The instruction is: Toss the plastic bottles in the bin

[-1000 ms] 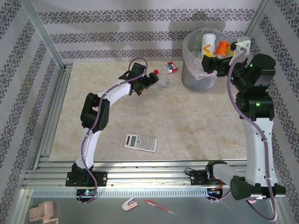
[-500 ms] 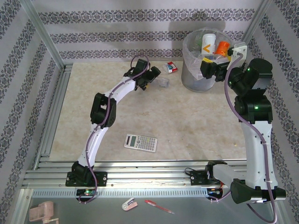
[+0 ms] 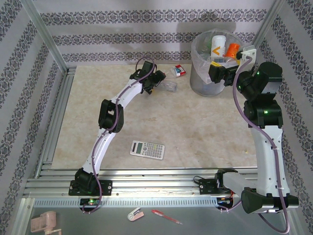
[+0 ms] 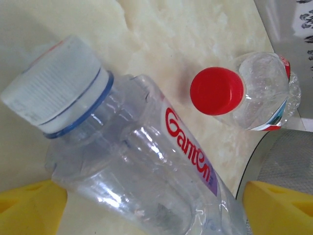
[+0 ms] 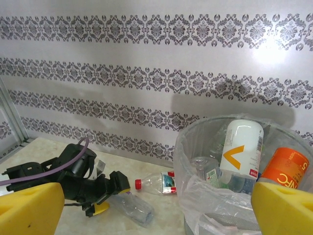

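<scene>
Left claw [image 3: 161, 84]: spread wide, one yellow fingertip [image 4: 30, 209] on each side of the clear bottle; I cannot tell whether either pad touches it.
Clear bottle [image 4: 142, 166]: lies on its side on the table [image 3: 205, 127], between the left claw's fingertips; white cap with a blue ring, red lettering along the body.
Red-capped bottle [image 4: 257, 93]: lies on the table just beyond the left claw, off towards its right finger, apart from the clear bottle and with its cap facing the claw.
Right claw [image 3: 215, 70]: spread wide, nothing between its yellow pads [image 5: 281, 208]; it hangs at the near rim of the bin.
Bin [image 3: 203, 83]: straight ahead of the right claw and slightly to its right; grey wall, translucent whitish liner.
Bin contents: a white bottle with an orange chevron [image 5: 240, 147] and an orange-labelled bottle [image 5: 287, 169], both upright above crushed clear plastic.
Calculator [image 3: 147, 149]: flat on the table, well behind the left claw, towards the arm bases.
</scene>
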Action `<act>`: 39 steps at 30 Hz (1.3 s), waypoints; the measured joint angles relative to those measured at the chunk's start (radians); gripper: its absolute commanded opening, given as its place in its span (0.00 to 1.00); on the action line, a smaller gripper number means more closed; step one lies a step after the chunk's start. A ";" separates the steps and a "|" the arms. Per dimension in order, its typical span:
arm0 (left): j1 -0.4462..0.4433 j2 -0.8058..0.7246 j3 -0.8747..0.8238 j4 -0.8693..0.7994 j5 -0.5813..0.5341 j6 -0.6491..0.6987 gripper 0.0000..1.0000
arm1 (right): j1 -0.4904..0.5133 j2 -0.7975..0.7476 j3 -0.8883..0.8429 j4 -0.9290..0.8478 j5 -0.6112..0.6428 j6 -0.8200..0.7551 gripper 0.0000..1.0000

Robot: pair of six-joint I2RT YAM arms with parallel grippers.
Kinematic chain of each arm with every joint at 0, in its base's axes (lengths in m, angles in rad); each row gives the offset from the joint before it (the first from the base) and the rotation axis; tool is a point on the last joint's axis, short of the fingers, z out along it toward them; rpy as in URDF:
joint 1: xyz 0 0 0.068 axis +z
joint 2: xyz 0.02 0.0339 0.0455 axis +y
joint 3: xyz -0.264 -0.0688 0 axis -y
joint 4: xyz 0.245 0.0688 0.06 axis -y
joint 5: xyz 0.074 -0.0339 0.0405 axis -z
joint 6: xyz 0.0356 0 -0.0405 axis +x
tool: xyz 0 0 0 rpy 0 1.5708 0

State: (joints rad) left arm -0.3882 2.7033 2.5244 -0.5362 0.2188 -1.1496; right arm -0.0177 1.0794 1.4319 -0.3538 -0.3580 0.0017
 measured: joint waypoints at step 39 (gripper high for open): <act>0.037 -0.435 -0.612 -0.011 0.064 0.602 0.42 | 0.000 -0.020 -0.102 0.015 -0.015 0.029 0.98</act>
State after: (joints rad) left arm -0.3515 2.2684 1.9125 -0.5468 0.2829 -0.5480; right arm -0.0177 1.0592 1.3300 -0.3386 -0.3733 0.0307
